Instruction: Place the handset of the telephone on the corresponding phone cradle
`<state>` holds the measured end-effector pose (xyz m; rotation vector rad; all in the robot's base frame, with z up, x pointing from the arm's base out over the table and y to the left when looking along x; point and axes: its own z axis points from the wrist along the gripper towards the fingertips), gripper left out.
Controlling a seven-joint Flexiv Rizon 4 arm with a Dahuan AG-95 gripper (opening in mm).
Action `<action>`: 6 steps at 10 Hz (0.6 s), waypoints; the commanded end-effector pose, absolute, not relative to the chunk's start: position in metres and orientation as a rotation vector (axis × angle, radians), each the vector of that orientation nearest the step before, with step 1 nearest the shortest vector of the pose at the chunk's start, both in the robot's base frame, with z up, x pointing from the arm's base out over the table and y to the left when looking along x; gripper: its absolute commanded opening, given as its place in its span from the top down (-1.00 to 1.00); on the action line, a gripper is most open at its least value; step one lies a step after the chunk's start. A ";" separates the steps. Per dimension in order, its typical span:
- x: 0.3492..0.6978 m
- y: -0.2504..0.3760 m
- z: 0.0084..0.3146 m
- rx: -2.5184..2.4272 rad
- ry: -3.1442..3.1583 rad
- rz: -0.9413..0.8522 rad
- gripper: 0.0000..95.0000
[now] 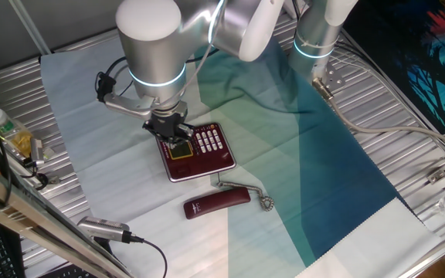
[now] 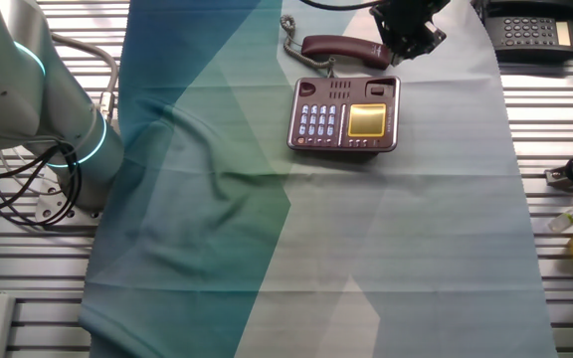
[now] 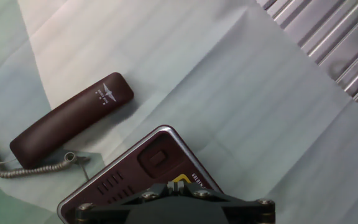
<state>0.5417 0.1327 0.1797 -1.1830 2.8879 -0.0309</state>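
The dark-red handset (image 1: 216, 202) lies flat on the cloth, just in front of the telephone (image 1: 199, 150), with its silvery coiled cord (image 1: 265, 202) at one end. It also shows in the other fixed view (image 2: 344, 50) and in the hand view (image 3: 73, 121). The telephone (image 2: 344, 114) has a yellowish display and white keys. Its phone cradle (image 3: 148, 162) is the recessed strip on the side facing the handset, and it is bare. My gripper (image 1: 170, 127) hovers above the display end of the phone base. Its fingers (image 3: 174, 186) are shut and hold nothing.
A grey cylindrical device with a black cable (image 1: 103, 229) lies at the table's near-left edge. A second dark phone (image 2: 535, 30) sits beyond the cloth. Bottles (image 1: 10, 131) stand at the left, and the metal slatted table (image 1: 408, 131) surrounds the cloth.
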 end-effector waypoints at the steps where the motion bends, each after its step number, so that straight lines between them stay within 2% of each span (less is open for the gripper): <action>1: 0.539 0.136 0.178 -1.086 2.919 -0.028 1.00; 2: 0.537 0.141 0.177 -1.061 2.933 -0.026 1.00; 3: 0.534 0.148 0.176 -1.034 2.944 -0.025 0.60; 4: 0.533 0.154 0.176 -1.016 2.949 -0.024 0.60; 5: 0.531 0.162 0.178 -0.994 2.958 -0.028 0.20; 6: 0.529 0.171 0.178 -0.967 2.967 -0.035 0.20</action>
